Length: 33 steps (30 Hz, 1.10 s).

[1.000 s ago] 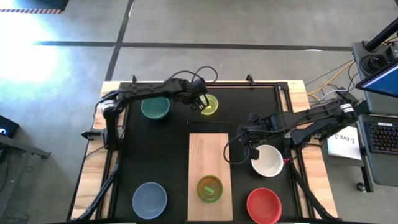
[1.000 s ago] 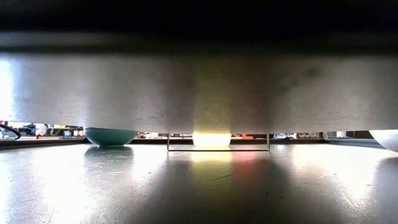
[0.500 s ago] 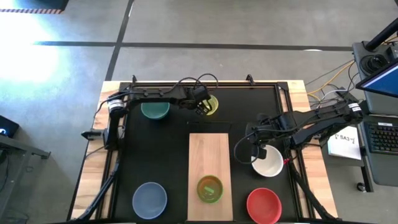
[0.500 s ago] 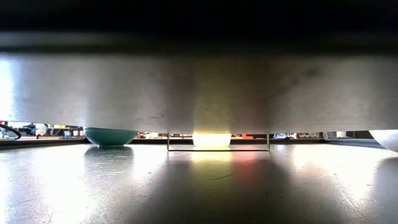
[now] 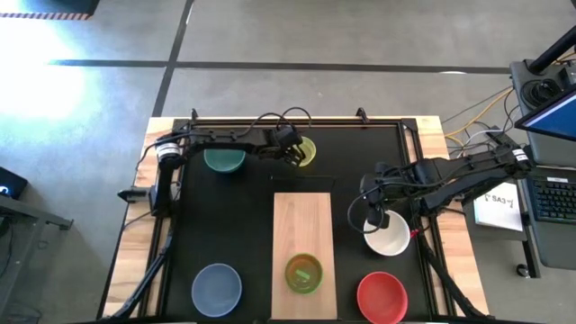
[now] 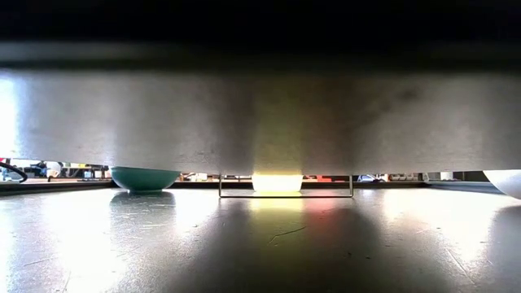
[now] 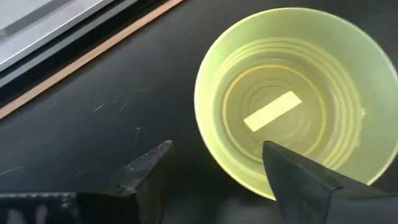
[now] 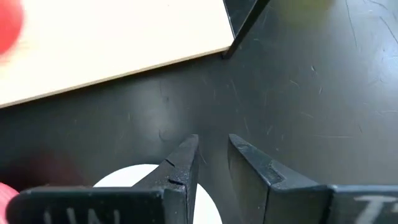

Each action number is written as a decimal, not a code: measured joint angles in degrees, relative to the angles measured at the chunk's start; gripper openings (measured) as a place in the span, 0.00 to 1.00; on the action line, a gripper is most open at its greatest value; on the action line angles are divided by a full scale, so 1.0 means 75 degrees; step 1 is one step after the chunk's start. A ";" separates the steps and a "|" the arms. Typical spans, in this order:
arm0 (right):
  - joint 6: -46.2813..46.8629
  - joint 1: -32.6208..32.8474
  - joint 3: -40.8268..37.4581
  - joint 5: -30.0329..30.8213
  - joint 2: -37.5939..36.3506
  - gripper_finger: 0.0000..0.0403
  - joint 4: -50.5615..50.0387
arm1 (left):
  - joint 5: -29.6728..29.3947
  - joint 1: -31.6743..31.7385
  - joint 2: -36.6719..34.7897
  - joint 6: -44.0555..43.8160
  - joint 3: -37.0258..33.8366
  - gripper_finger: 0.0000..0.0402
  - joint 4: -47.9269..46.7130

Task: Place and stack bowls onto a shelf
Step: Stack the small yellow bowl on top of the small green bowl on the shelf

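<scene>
Yellow bowl (image 7: pixel 295 99): upright on the black table, just beyond the far end of the shelf (image 5: pixel 303 241). Left gripper (image 7: pixel 214 168): fingers spread, straddling the bowl's near rim, one inside and one outside; grasping nothing yet. Right gripper (image 8: pixel 213 162): nearly closed, empty, beside the shelf, over the white bowl (image 5: pixel 387 232). Left arm nearer.

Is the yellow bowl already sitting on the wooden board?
No, the yellow bowl sits on the black tabletop beyond the wooden board, which holds a green bowl nested with a red one.
</scene>
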 joint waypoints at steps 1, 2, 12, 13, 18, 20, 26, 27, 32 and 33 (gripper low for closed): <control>-0.0025 0.0000 0.0000 0.0002 0.0002 0.18 -0.0006 | 0.0007 0.0014 0.0000 0.0019 0.0000 0.52 -0.0068; -0.0050 0.0000 0.0000 0.0002 0.0015 0.19 -0.0002 | 0.0080 0.0043 0.0000 0.0040 0.0000 0.49 -0.0150; -0.0129 0.0000 -0.0003 0.0002 0.0012 0.17 0.0050 | 0.1181 0.0288 0.0003 0.0225 -0.0242 0.20 -0.0168; -0.0132 0.0000 -0.0003 0.0002 0.0014 0.17 0.0052 | 0.1195 0.0286 0.0003 0.0256 -0.0242 0.18 -0.0154; -0.0133 0.0000 -0.0003 0.0002 0.0016 0.18 0.0055 | 0.1212 0.0283 0.0003 0.0435 -0.0239 0.03 -0.0128; -0.0132 0.0000 -0.0003 0.0002 0.0015 0.18 0.0055 | 0.1221 0.0283 0.0002 0.0445 -0.0239 0.01 -0.0127; -0.0135 0.0000 -0.0003 0.0002 0.0012 0.17 0.0055 | 0.1303 0.0280 -0.0224 0.0631 -0.0239 0.00 -0.0114; -0.0135 0.0000 -0.0003 0.0003 0.0012 0.17 0.0054 | 0.1343 0.0280 -0.0286 0.0644 -0.0239 0.00 -0.0099; -0.0115 0.0000 -0.0003 0.0020 0.0012 0.17 0.0057 | 0.1194 0.0280 -0.0619 0.0811 -0.0242 0.00 -0.0137; -0.0086 0.0000 -0.0003 0.0022 0.0012 0.17 0.0058 | 0.1086 0.0280 -0.0701 0.0840 -0.0242 0.00 -0.0237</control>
